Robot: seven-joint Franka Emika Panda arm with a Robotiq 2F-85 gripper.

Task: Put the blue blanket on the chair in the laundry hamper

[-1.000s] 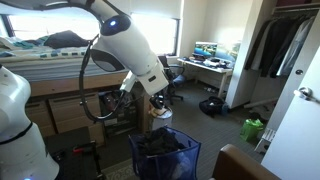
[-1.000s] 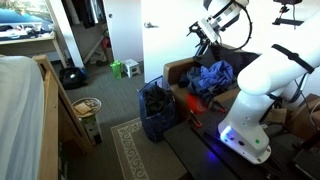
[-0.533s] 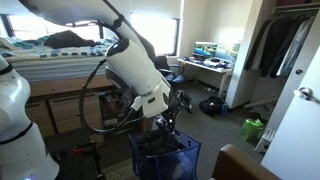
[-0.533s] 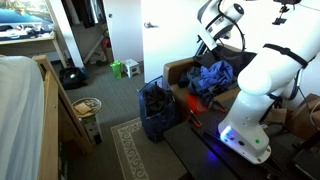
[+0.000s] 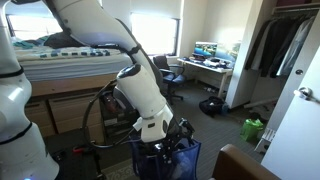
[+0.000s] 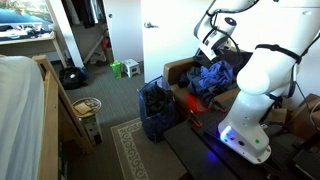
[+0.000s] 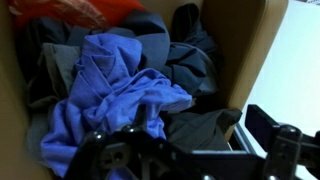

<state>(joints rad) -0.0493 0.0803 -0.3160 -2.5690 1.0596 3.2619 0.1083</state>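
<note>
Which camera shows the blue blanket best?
The wrist view: the blue blanket is large in the frame, folds clear. In an exterior view it is small and distant; in an exterior view crowded by the arm, I cannot find it.

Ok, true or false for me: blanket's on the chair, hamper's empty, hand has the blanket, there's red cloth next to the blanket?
The blanket lies on the chair: true.
The hamper is empty: false, dark clothes are in it.
The hand grips the blanket: false, it hovers above it, open.
Red cloth lies by the blanket: true.
</note>
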